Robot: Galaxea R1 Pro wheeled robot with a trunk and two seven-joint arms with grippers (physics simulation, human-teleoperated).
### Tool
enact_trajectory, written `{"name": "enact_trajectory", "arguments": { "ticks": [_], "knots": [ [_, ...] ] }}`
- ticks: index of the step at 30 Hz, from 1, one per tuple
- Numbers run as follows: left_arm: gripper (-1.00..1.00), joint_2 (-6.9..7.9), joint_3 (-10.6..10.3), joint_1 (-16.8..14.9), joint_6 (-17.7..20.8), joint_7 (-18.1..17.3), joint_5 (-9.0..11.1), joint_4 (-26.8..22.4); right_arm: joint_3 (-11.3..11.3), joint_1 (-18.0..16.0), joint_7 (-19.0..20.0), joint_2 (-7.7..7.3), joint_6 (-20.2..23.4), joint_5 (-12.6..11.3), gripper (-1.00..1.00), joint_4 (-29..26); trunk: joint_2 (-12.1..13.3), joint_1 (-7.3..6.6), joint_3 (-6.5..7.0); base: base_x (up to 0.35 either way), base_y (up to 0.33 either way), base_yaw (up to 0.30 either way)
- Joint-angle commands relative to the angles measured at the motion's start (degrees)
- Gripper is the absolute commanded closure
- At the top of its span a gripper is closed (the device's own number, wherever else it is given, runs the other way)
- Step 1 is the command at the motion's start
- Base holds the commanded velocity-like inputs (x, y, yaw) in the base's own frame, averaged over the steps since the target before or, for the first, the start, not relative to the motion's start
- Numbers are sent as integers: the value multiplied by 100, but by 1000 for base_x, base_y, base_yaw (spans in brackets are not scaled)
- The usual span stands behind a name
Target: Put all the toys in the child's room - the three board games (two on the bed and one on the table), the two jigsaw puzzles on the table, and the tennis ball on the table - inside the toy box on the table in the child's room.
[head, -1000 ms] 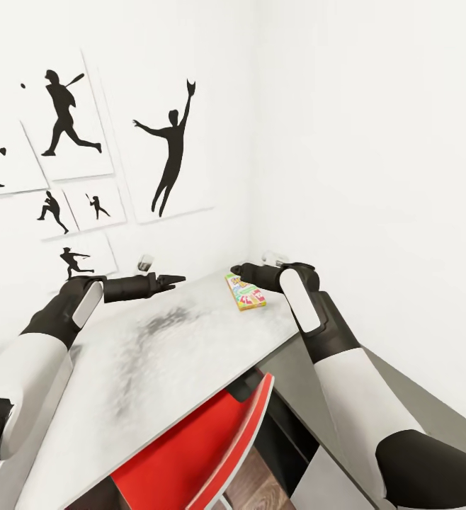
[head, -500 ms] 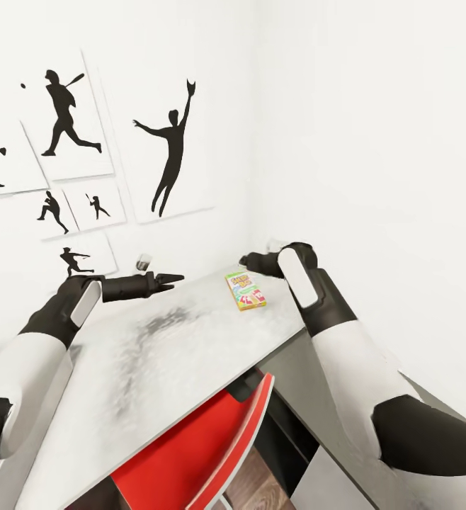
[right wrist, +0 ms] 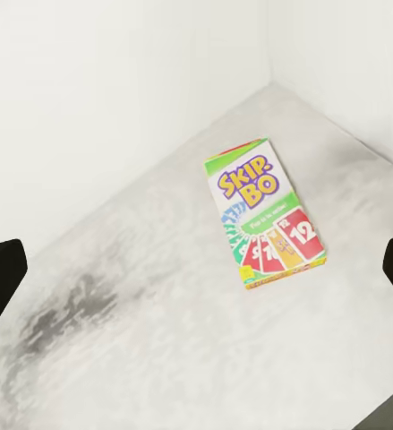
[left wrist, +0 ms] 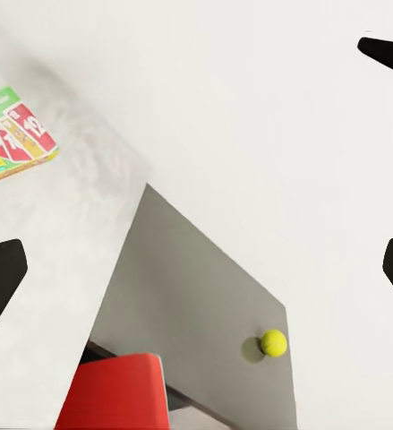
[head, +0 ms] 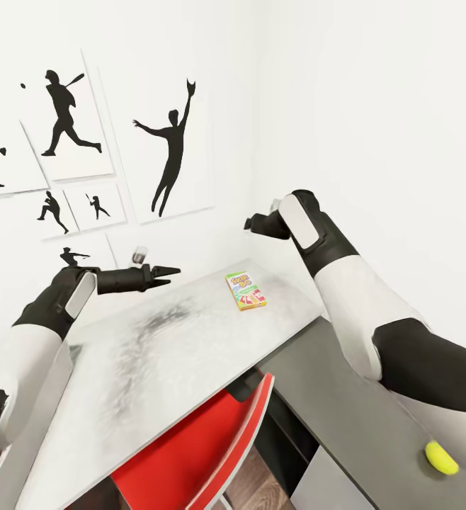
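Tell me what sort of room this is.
Probably a child's room: baseball silhouette posters on the wall, a Skip-Bo game box on a white desk, a tennis ball nearby, and a red chair.

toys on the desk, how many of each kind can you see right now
Board games: 1, the orange-green Skip-Bo box lying flat on the white desk top.
Tennis balls: 1, the small yellow-green ball on the dark grey desk section.
Jigsaw puzzles: 0 on this part of the desk.
Total: 2 toys.
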Motion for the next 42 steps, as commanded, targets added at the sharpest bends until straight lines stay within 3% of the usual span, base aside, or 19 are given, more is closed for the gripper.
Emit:
{"name": "enact_trajectory", "arguments": {
  "ticks": [1,14,24,42],
  "knots": [
    [-100,25,-21,-24,83,-1,20,-31,7,-109,-59,0,52,-64,-100,82,-12,4,-13,0,0,0],
    [-100,110,-21,-99,274,8,15,-119,-5,-214,-58,0,214,-71,-100,118,-12,4,-34,0,0,0],
    [-100,127,-26,-104,295,-15,21,-154,-13,-204,-55,0,219,-123,-100,118,-12,4,-107,0,0,0],
    [-100,130,-29,-104,295,0,16,-173,-14,-198,-40,0,206,-125,-100,118,-12,4,-115,34,25,0]
  ]
}}
